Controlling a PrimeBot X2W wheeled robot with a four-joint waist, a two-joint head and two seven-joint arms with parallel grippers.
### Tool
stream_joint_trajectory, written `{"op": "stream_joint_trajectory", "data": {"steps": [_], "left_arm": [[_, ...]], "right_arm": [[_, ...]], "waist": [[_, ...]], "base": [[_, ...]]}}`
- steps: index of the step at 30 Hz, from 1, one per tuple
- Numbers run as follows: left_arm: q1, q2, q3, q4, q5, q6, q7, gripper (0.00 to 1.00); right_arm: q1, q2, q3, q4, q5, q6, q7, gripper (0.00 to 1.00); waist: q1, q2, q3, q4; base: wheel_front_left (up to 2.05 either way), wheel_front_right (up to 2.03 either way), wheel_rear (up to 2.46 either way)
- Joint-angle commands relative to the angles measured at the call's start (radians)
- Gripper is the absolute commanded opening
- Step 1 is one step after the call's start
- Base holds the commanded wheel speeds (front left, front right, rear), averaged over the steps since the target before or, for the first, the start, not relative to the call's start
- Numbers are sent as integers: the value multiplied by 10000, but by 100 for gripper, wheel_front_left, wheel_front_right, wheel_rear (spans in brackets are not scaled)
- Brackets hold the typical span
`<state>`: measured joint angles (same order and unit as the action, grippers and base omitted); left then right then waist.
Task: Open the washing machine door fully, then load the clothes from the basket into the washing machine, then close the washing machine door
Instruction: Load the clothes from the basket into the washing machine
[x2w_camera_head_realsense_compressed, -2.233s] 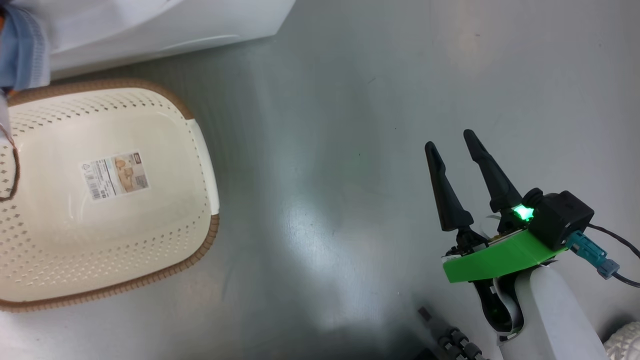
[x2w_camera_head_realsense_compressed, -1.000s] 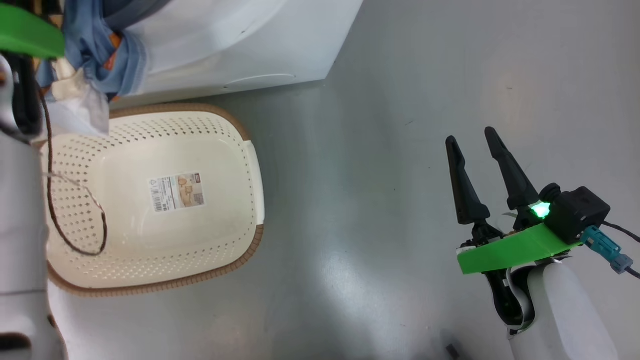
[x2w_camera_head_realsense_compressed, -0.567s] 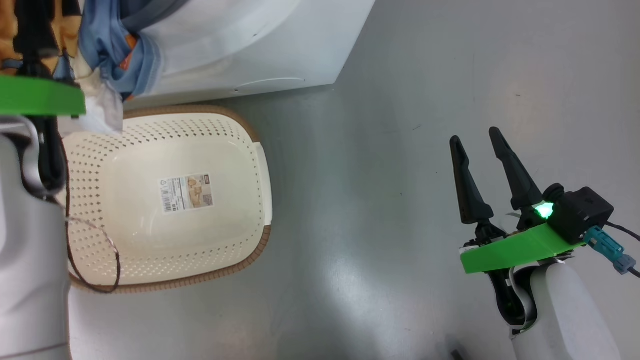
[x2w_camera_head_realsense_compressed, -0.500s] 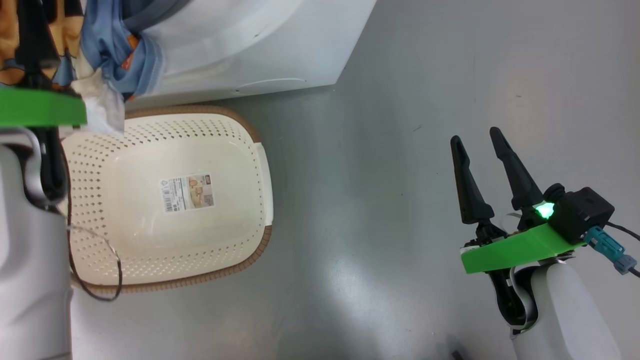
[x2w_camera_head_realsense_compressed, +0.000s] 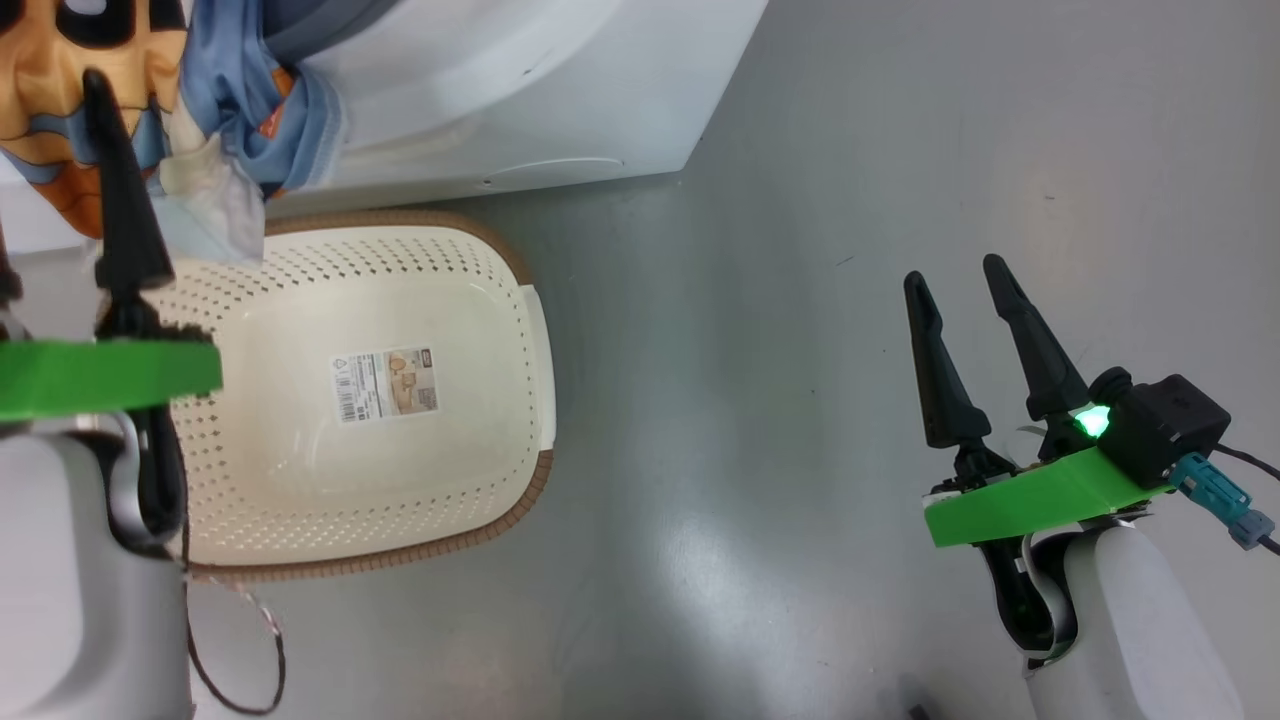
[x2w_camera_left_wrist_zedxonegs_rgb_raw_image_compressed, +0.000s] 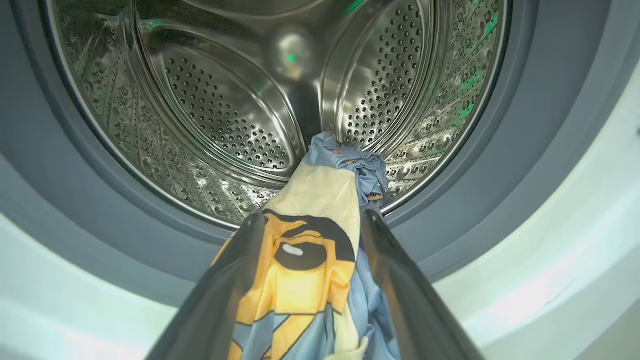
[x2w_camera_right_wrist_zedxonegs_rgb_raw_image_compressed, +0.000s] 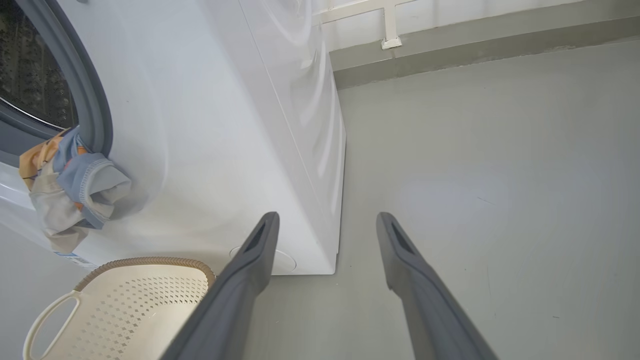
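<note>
clothes hang from drum lip | left jaws wide, backed off | right jaws wide

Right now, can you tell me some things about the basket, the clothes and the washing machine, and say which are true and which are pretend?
1. The basket is empty. True.
2. The clothes are all the way inside the washing machine. False: part of them hangs out over the edge of its opening.
3. The right gripper holds a shirt. False: it is open and holds nothing, over the floor.
4. The basket sits on the floor just in front of the washing machine. True.
5. The drum is stuffed full. False: most of its shiny steel shows.
</note>
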<state>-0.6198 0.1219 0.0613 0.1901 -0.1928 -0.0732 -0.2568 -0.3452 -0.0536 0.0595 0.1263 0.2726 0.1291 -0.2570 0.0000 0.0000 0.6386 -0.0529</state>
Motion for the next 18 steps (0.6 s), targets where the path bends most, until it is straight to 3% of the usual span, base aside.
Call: {"op": "stream_joint_trajectory", "data": {"steps": [1, 18], "left_arm": [[488, 266, 402, -406, 195, 114, -49, 100], [2812, -478, 1092, -997, 440, 28, -49, 100]], "right_arm": [[290, 34, 254, -184, -108, 16, -48, 100], [293, 34, 249, -118, -196, 16, -48, 100]], "waist": [[0, 0, 1, 1], [0, 0, -36, 112]], "base": [[0, 0, 0], [0, 0, 0]]}}
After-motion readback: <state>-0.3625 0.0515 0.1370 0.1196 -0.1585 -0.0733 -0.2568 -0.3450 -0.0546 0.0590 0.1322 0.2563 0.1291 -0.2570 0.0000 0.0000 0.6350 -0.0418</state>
